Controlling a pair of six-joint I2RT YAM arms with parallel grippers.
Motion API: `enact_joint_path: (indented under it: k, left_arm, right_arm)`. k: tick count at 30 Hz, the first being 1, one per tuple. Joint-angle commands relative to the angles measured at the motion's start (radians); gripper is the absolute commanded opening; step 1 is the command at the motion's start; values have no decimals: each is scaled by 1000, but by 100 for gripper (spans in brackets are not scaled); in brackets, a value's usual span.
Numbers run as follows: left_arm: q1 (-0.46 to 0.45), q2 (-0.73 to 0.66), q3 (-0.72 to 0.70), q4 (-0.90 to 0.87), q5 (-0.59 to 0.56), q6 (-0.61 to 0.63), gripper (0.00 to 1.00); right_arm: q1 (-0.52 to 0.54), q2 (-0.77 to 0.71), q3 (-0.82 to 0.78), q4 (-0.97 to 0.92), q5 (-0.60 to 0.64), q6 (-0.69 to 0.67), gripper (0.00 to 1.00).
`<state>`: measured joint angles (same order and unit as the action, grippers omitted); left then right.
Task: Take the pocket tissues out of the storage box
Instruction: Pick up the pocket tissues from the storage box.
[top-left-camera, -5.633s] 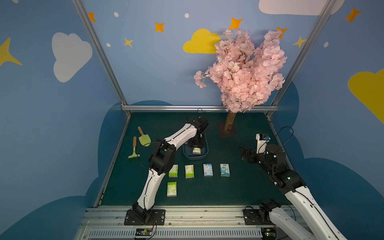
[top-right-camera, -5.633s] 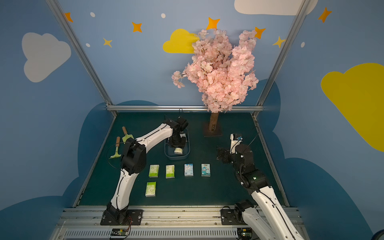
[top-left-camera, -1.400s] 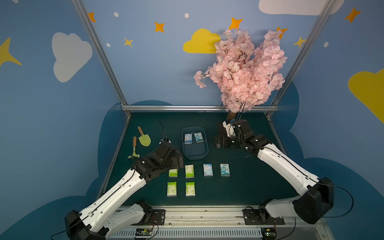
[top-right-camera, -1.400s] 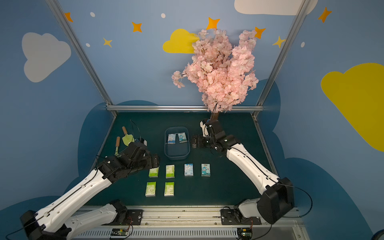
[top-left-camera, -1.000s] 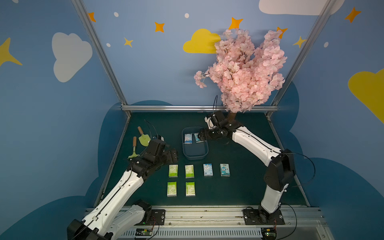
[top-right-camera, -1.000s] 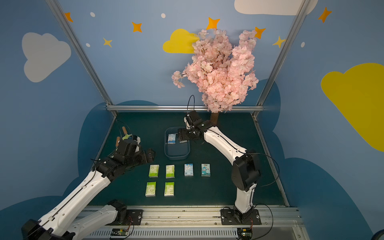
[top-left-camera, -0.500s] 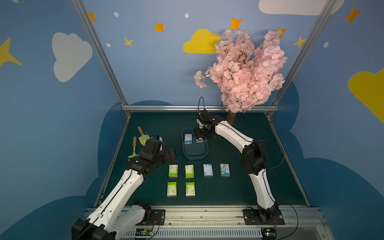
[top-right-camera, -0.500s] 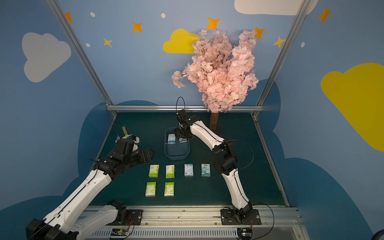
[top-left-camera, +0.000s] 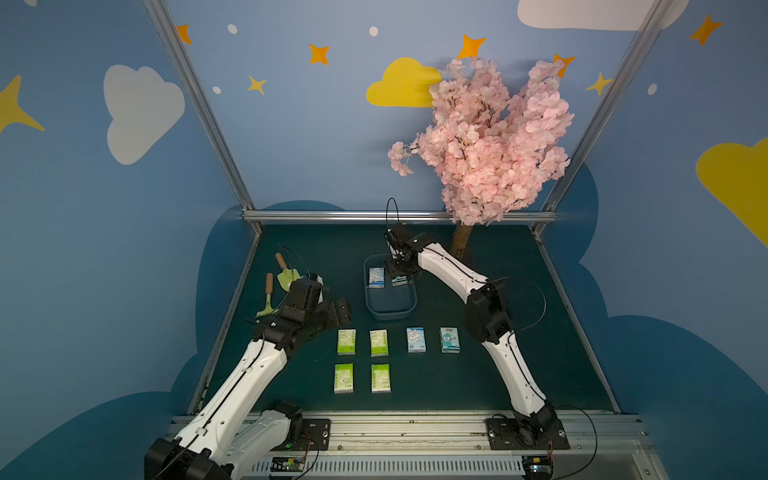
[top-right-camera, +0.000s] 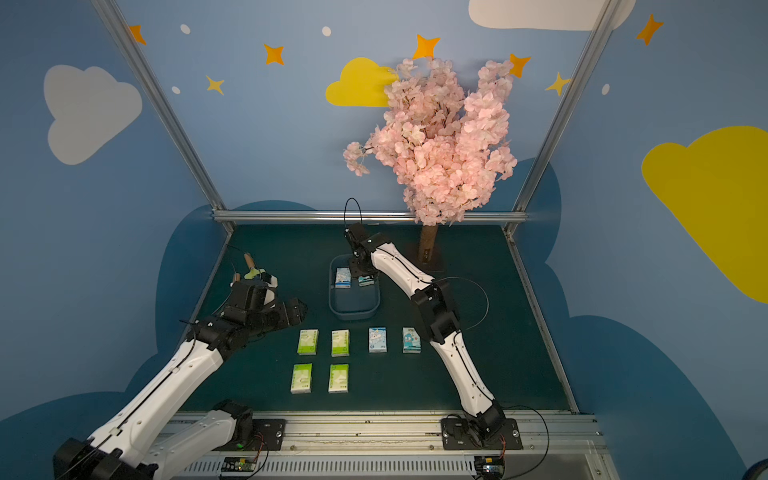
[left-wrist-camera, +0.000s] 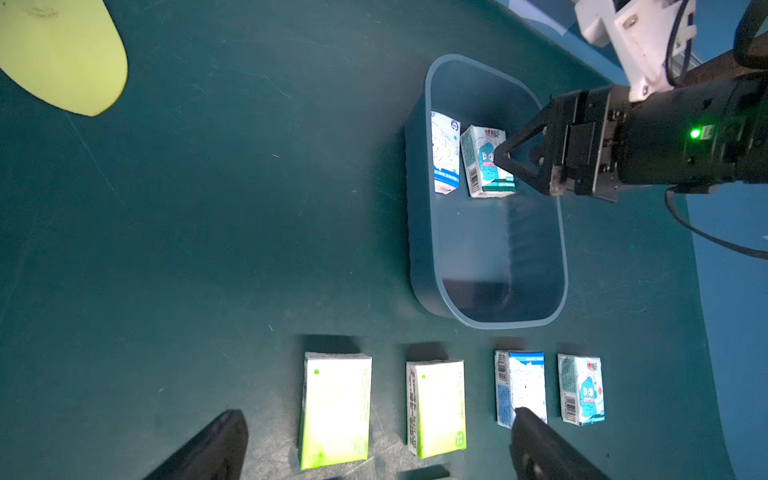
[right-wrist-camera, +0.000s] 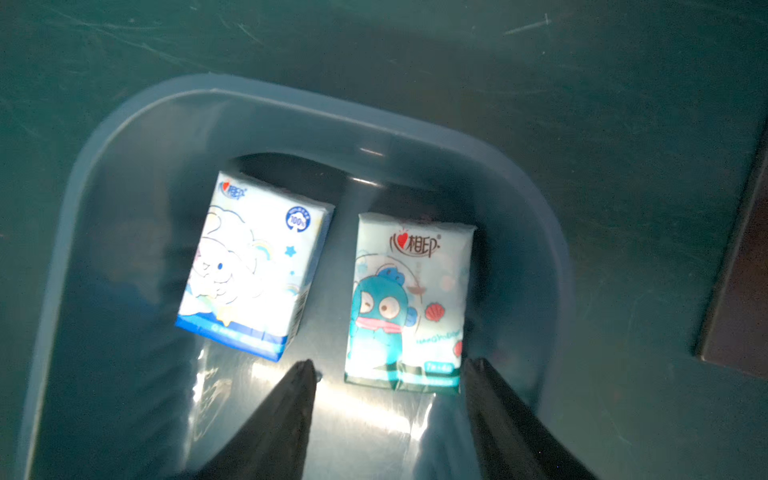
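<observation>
The slate-blue storage box (top-left-camera: 390, 316) sits mid-table, with two blue-and-white pocket tissues at its far end: a white-cartoon packet (right-wrist-camera: 253, 266) and a blue-fish packet (right-wrist-camera: 409, 303). My right gripper (right-wrist-camera: 388, 365) reaches down into the box. It is open, its jaws straddling the near end of the fish packet; one finger is at the packet's corner and the other stands a little off it. Several green packets (top-left-camera: 346, 341) and two blue ones (top-left-camera: 416, 339) lie in rows in front of the box. My left gripper (left-wrist-camera: 378, 415) hovers wide open and empty left of the rows.
Two green garden tools with wooden handles (top-left-camera: 282, 274) lie at the far left of the table. A pink blossom tree (top-left-camera: 486, 141) stands at the back right on a brown base (top-left-camera: 459, 249). Metal frame rails border the table.
My right gripper swung left from beside the tree into the box, lowered over the fish packet, and its jaws narrowed. The left arm took a green packet out of the box, set it down in front and drew back leftward, now open.
</observation>
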<state>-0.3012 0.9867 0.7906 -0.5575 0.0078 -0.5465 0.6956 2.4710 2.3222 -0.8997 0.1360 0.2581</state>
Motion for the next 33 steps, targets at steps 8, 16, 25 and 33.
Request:
enact_joint_path:
  k: [8,16,25,33]
  left_arm:
    - [7,60,28,14,24,5,100]
    - [10,96,39,25,37,5,100]
    - [13,149,64,35,49,18,100]
    - [16,189,76,42,64,25,100]
  right_arm:
    - [2,80,86,-43,40,-50,68]
    - [-7,112,94,-51,41,-39,69]
    - [10,109,97,-27,-158,-16,59]
    - [-5,36,71,-37,-39,-34,63]
